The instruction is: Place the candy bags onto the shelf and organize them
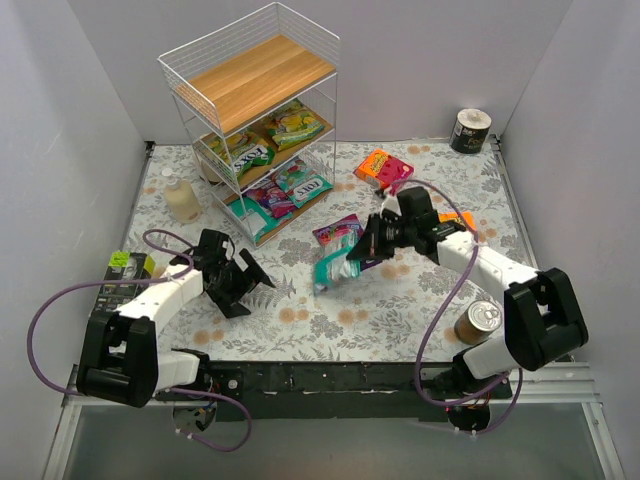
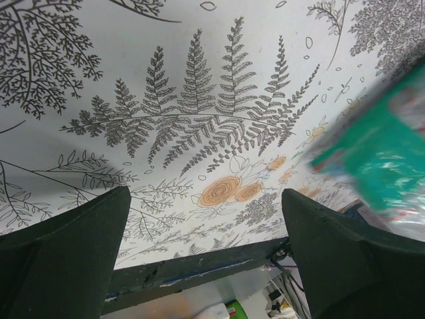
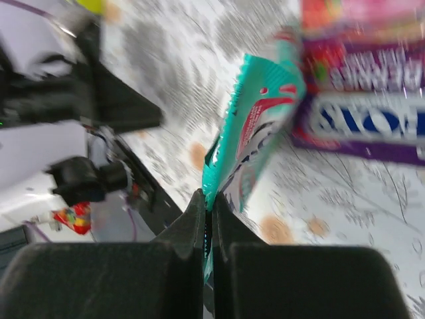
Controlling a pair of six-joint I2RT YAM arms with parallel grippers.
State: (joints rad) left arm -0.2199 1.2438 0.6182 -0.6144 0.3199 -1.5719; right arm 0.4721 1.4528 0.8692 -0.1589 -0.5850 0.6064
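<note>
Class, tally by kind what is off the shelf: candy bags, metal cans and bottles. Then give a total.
Candy bags off the shelf: 4, a purple bag, a teal bag, a red-orange and pink bag at the back and an orange bag at the right
Metal cans: 2, the near can and the far can
Bottles: 1, the cream bottle
Total: 7

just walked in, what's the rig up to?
The right gripper is shut on the edge of a teal-white candy bag mid-table, tipping it up beside a purple bag lying flat. The left gripper is open over bare tablecloth, holding nothing. The shelf already holds several other bags on its middle and lower tiers; these two are not yet shelved.
</note>
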